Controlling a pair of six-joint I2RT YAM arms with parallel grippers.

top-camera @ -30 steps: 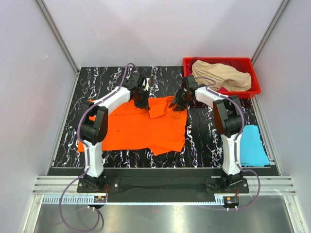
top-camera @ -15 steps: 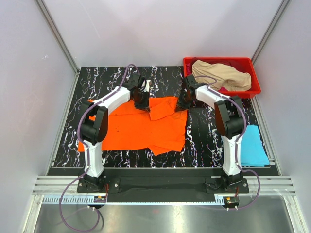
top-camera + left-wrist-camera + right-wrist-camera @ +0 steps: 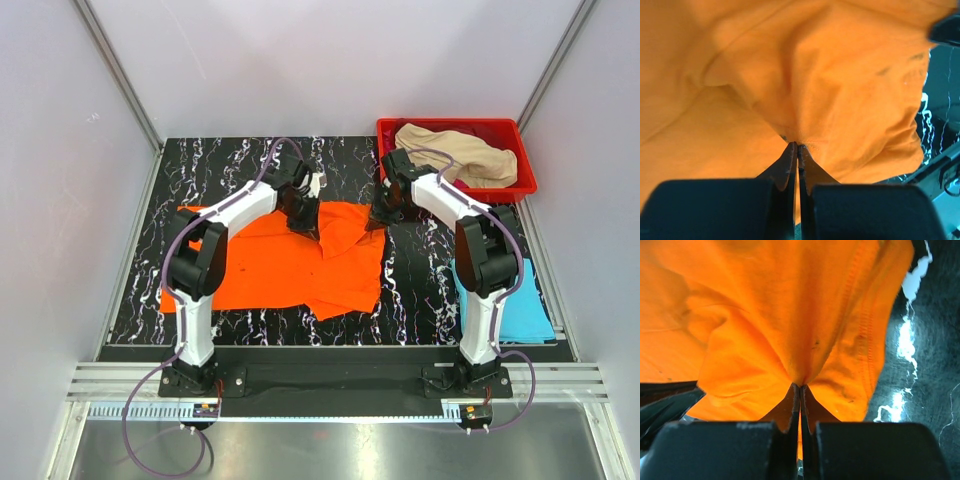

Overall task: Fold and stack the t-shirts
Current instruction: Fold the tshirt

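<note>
Bright orange cloth t-shirt [image 3: 280,270] lies spread over the middle of the black, white-veined marbled tabletop [image 3: 220,165], flat along its near and left parts, rumpled and raised along its far edge where both arms have hold of it; the left gripper [image 3: 796,145] has its jaws pressed together on a pinch of the orange cloth at the far edge, near the shirt's middle, and the fabric bunches into creases that fan out from that spot; the right gripper [image 3: 800,386] has its jaws likewise closed tight on the orange cloth, at the far right corner, with a stitched hem running just to the right of the pinch and bare tabletop beyond it; between the two grips the cloth sags in a loose fold; the two grippers are near each other but apart; a light blue folded t-shirt [image 3: 520,300] lies at the right side of the table, well apart from the orange one, partly hidden behind the right arm; a beige crumpled t-shirt [image 3: 460,155] sits heaped inside the red rectangular plastic bin [image 3: 450,124] at the far right corner.
</note>
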